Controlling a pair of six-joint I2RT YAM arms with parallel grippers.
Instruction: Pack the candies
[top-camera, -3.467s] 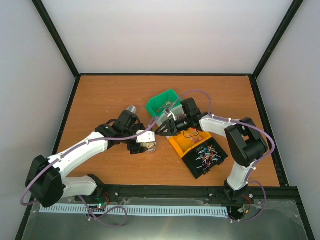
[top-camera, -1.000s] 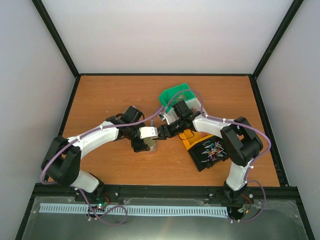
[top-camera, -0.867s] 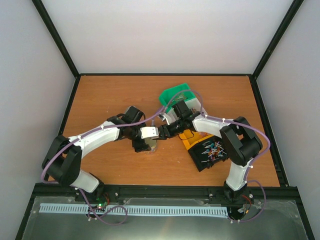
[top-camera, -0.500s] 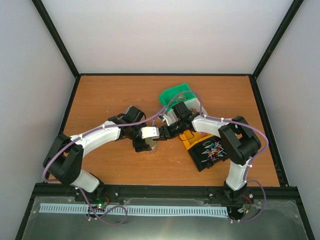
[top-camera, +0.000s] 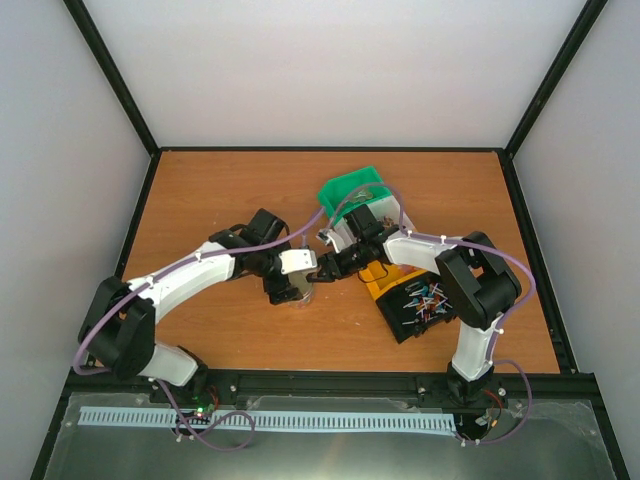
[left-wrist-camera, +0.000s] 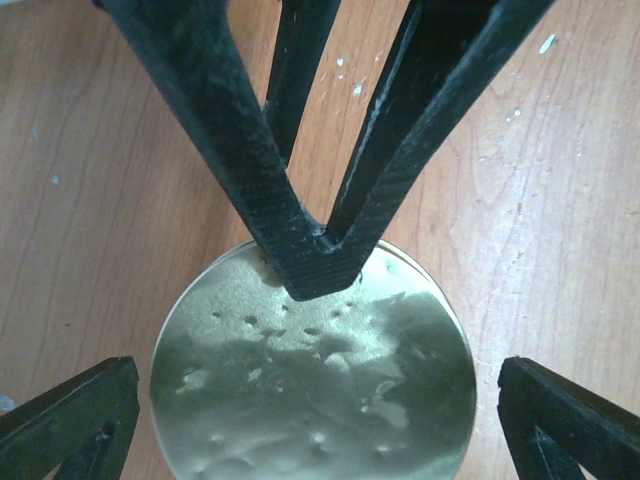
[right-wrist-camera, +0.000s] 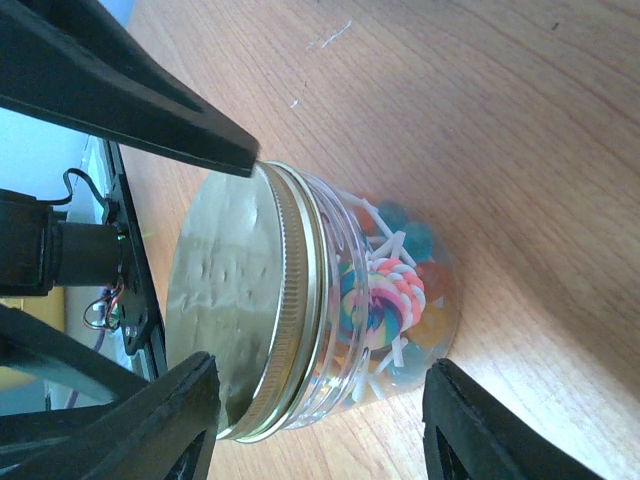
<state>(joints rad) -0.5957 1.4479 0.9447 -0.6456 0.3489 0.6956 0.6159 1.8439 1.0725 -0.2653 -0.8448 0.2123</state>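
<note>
A small clear jar (right-wrist-camera: 345, 235) with a gold lid (left-wrist-camera: 320, 390) stands on the table and holds candies (right-wrist-camera: 392, 292): a swirl lollipop and coloured sweets on white sticks. My left gripper (top-camera: 293, 283) is open above it, with fingers (left-wrist-camera: 70, 415) on either side of the lid. My right gripper (top-camera: 325, 268) is partly closed at the jar, turned so one finger (right-wrist-camera: 160, 420) is at lid height and the other near the base. Its upper finger (left-wrist-camera: 285, 235) reaches over the lid's edge. More candies (top-camera: 420, 300) lie in a black bin.
An orange bin (top-camera: 380, 283) adjoins the black bin (top-camera: 405, 328) at its upper left. A green bin (top-camera: 350, 190) and a white bin (top-camera: 392, 213) sit behind my right arm. Black frame rails border the wooden table (top-camera: 220, 190).
Since 3.5 s ago the bins have shifted right and both grippers have closed in on the jar. Over the last second my right gripper has stayed nearly in place.
</note>
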